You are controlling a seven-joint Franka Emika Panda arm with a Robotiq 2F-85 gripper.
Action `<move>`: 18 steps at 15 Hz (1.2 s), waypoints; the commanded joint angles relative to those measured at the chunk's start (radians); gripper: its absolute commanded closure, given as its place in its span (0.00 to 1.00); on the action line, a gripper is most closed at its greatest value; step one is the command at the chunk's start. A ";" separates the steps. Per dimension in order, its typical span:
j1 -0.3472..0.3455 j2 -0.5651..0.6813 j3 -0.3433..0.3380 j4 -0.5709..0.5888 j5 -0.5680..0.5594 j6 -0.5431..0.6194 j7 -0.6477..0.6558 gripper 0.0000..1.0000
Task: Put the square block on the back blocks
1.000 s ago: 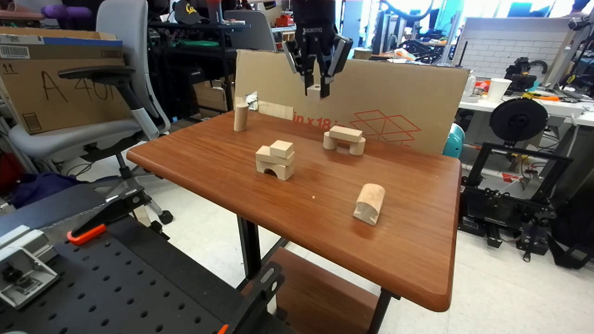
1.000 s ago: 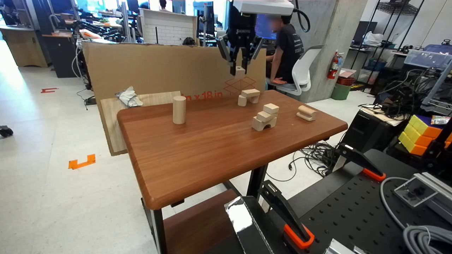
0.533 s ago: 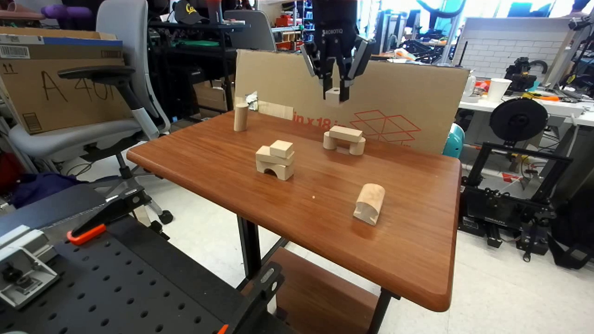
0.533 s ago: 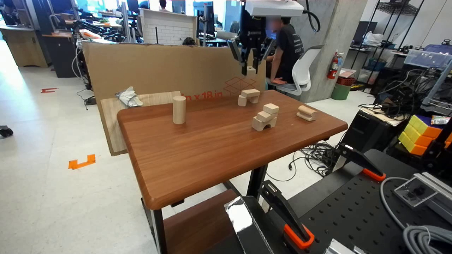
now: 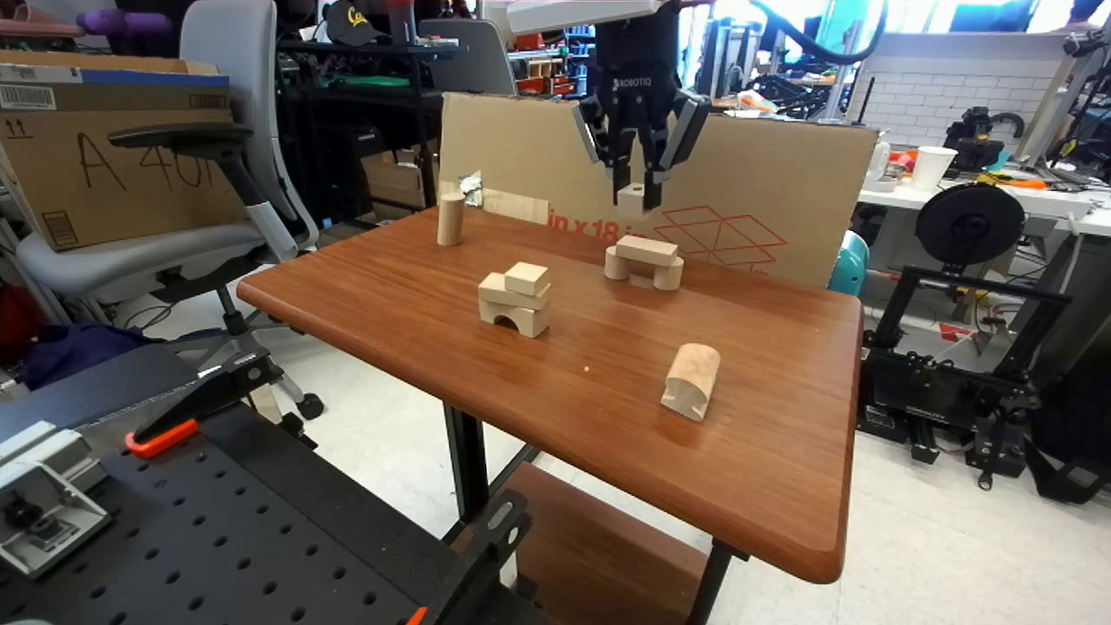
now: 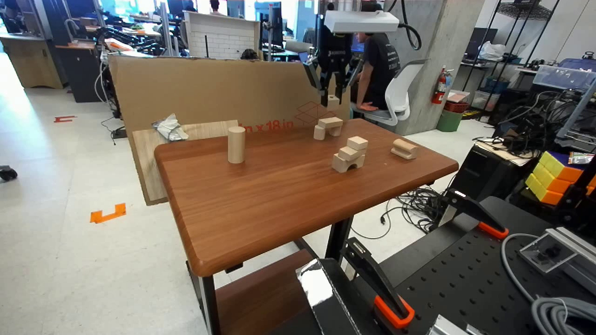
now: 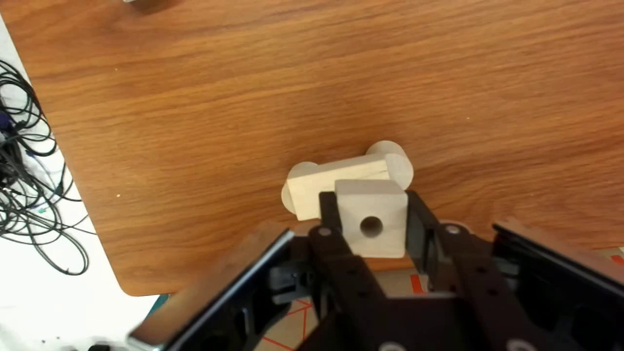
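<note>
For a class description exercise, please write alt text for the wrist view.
The end effector grips a pale square block with a round hole above a wooden table. Partly hidden behind it are the back blocks, an oblong piece bridging two rounded ones. Tangled black cables show at the picture's left.

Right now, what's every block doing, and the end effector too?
square block: held in the air
end effector: closed on square block
back blocks: standing, square block not on yet
tall round block: upright
block stack: standing, three pieces high
rounded block: lying, curved side up
</note>
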 commanded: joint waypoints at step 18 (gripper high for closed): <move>-0.018 0.104 0.004 0.142 0.022 -0.128 -0.036 0.90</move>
